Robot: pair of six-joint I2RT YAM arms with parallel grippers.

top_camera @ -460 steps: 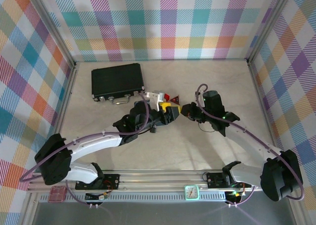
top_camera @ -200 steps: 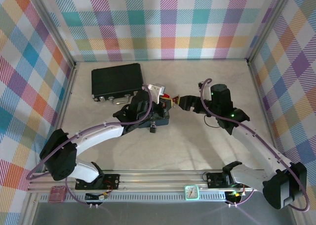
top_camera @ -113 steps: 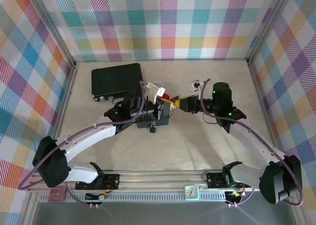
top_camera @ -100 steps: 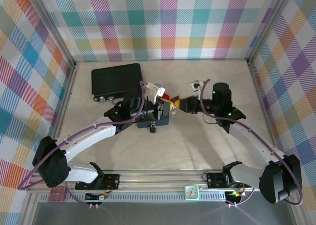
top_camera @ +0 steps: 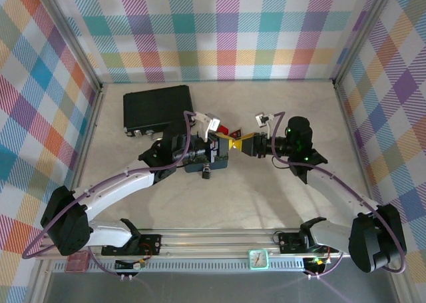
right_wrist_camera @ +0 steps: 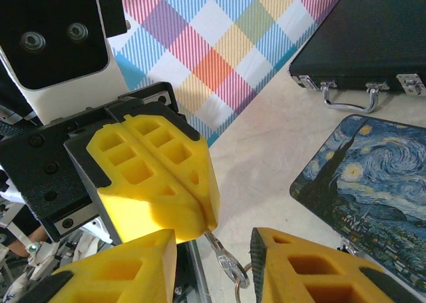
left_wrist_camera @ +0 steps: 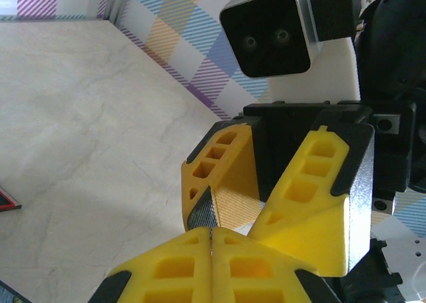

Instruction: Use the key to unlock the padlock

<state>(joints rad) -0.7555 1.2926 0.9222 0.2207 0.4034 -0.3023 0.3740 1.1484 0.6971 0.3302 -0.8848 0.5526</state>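
Note:
My left gripper (top_camera: 230,143) is shut on the blade of the thin key (right_wrist_camera: 225,260), held above the table. Only a sliver of the key (left_wrist_camera: 212,231) shows between its pressed yellow fingers (left_wrist_camera: 166,270). The key's round head and ring hang out toward my right gripper (right_wrist_camera: 214,246), which is open with a finger on each side of the head, not touching it. In the top view the right gripper (top_camera: 246,144) meets the left tip to tip. The tiny dark padlock (top_camera: 207,174) lies on the table at the near edge of the blue swirl-painted box (top_camera: 197,164).
A black case (top_camera: 158,108) with a silver handle (right_wrist_camera: 347,98) lies at the back left. The blue box (right_wrist_camera: 373,176) sits just under the left arm's wrist. A dark red triangle (top_camera: 225,130) lies behind the grippers. Plaid walls enclose three sides of the table (top_camera: 266,196).
The right gripper has moved left and turned its wrist, closing the gap to the left gripper. The left gripper has risen slightly; both now meet at the key.

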